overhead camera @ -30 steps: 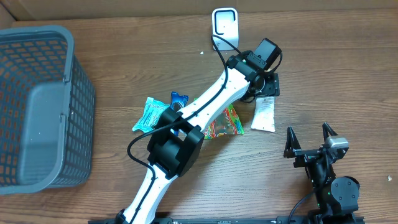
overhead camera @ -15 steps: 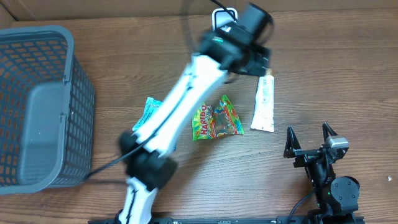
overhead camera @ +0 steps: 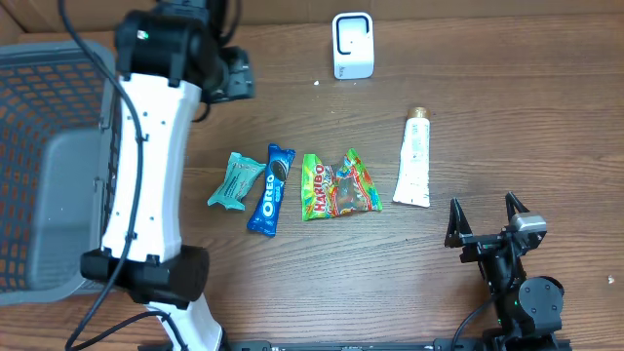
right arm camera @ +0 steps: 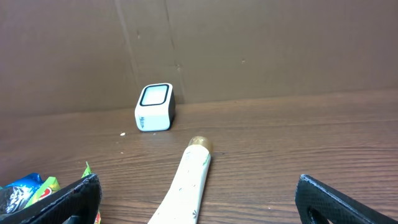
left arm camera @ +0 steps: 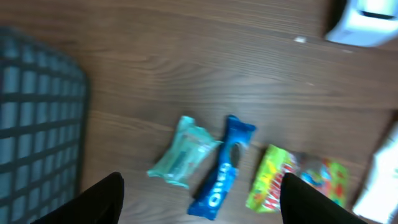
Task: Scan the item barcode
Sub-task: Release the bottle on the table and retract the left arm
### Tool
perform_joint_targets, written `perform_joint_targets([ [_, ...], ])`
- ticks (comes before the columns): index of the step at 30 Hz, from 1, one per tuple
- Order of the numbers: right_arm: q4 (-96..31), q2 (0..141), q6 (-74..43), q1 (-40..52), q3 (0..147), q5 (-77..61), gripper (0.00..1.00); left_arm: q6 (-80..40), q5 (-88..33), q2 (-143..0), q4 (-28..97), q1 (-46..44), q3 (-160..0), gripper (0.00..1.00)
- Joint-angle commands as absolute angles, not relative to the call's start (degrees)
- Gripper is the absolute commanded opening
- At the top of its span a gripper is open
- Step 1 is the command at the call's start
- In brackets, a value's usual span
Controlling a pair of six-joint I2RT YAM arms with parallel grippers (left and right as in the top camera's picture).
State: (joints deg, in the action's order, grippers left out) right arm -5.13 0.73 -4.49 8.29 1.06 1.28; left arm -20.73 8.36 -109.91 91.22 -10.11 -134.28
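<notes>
Overhead view: my left gripper (overhead camera: 230,76) hangs over the bench's back-left corner, beside the grey mesh basket (overhead camera: 49,166). My right gripper (overhead camera: 485,216) sits at the front right, jaws wide. Four items lie in a row mid-bench: crinkled teal packet (overhead camera: 234,180), glossy Oreo pack (overhead camera: 272,187), Haribo bag (overhead camera: 339,185), white tube (overhead camera: 415,161). The boxy white scanner (overhead camera: 353,44) stands at the back edge. Judgement: item selection is pending. Next I pinch one item and face its barcode to the scanner.

Left wrist: fingers (left arm camera: 102,199) spread, nothing between. The view is blurred, so barcodes are probably unreadable.

Right wrist: fingers (right arm camera: 81,193) spread, empty. The smooth, tan-capped tube points toward the back edge.
</notes>
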Motion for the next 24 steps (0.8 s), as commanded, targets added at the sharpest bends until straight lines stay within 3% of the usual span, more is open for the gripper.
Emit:
perform_joint_targets([
  [1,-4.7,0.2,-4.4,8.5,0.4,1.0,1.00,-18.8,8.7,-110.3,90.8,-6.1,-133.5,0.73],
  [13,-4.7,0.2,-4.4,8.5,0.4,1.0,1.00,-17.9,10.0,-110.1,88.8,-2.9,-133.5,0.76],
  [14,-4.7,0.2,-4.4,8.5,0.4,1.0,1.00,-18.0,11.0,-110.1,88.7,-2.9,-133.6,0.78],
  [15,-4.7,0.2,-4.4,8.5,0.4,1.0,1.00,-18.0,11.4,-110.1,88.6,-2.9,-133.5,0.99],
  [24,-4.7,0.2,-4.4,8.5,0.4,1.0,1.00,-18.0,10.7,-110.1,88.6,-3.0,-133.5,1.00],
])
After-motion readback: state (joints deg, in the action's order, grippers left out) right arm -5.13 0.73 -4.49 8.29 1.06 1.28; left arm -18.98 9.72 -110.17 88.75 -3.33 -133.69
